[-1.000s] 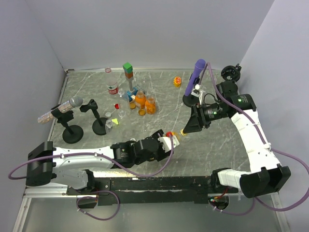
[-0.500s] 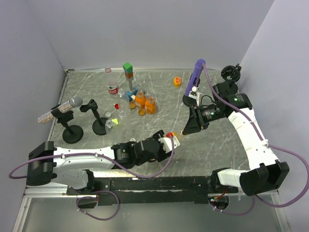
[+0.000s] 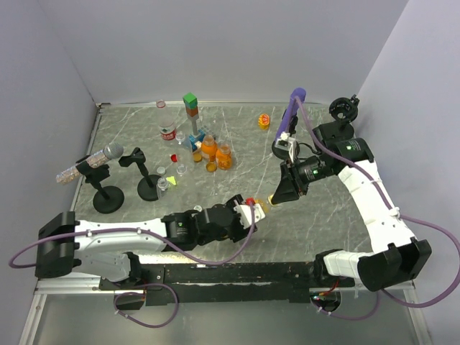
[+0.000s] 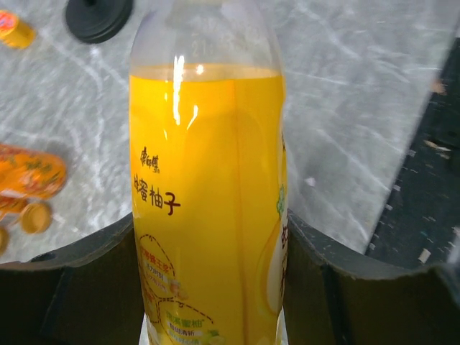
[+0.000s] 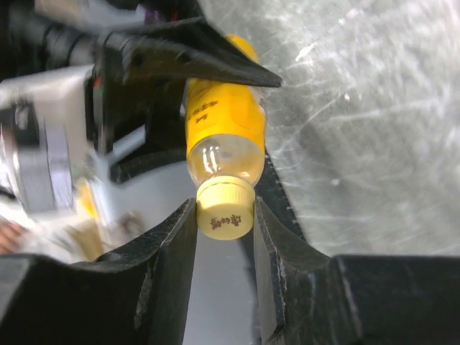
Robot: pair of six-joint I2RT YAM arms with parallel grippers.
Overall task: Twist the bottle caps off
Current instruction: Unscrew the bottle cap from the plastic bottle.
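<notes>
Since a second ago the right gripper [image 5: 225,207] is being closed; the yellow cap [image 5: 226,217] is being pinched by its fingers. The juice bottle [image 4: 208,194] is being clamped mid-body by the left gripper [image 4: 208,287], between both arms. Loosening is being started; likely next, a twist about the cap axis with the bottle held fixed.

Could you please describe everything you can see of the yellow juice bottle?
The yellow juice bottle is clear plastic, filled with yellow liquid almost to its shoulder, and has a yellow label printed with Chinese characters. It is held between the two arms. The left gripper clamps its body, and the shut right gripper pinches its pale yellow cap, which is on.
</notes>
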